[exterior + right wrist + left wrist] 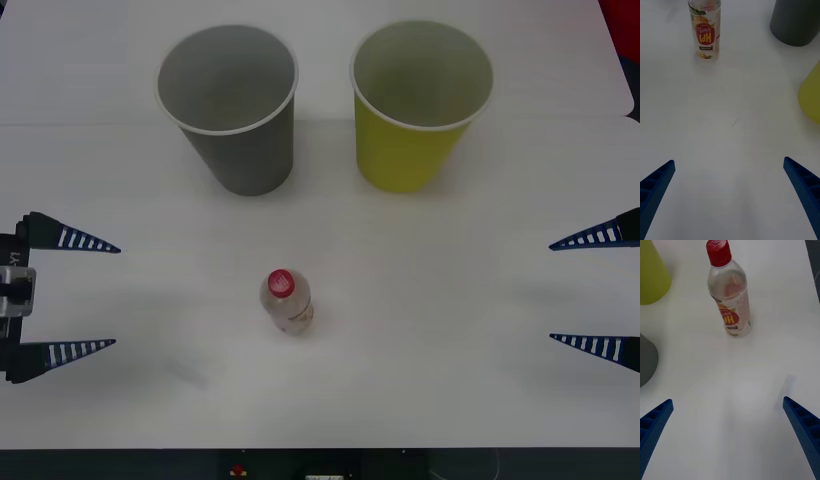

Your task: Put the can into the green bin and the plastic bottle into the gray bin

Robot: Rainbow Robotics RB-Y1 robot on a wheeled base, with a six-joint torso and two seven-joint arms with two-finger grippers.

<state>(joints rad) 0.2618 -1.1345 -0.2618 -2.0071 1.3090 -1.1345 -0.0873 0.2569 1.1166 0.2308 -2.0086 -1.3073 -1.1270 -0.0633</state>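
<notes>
Left gripper (pixel 115 293) sits out at the left edge of the white table (pixel 450 330), blue ribbed fingers spread wide and pointing inward, nothing between them, and it hangs clear of every object. Over on the far side the right gripper (pixel 551 292) mirrors it at the right edge, fingers also well apart and empty, tips aimed toward the middle. Between the two, near the front of the table and a touch left of centre, stands the plastic bottle (pixel 287 302), upright, red cap on top, pale label around its lower body, touching nothing but the tabletop. From the left wrist view the plastic bottle (pixel 730 300) looks clear and largely empty, with a red and orange printed label low down, and that arm's fingers (pixel 655 423) frame bare table well short of it. From the right wrist view the bottle (pixel 705 30) stands farther off, label facing the camera, with the right arm's fingers (pixel 801 183) open at the corners. Behind the bottle, toward the back of the table, two cups stand upright side by side and apart: the gray bin (pixel 235 120) on the left and the green bin (pixel 415 115) on the right, mouths open. Gray one looks empty inside; green one's interior is shadowed, and it looks empty too.
</notes>
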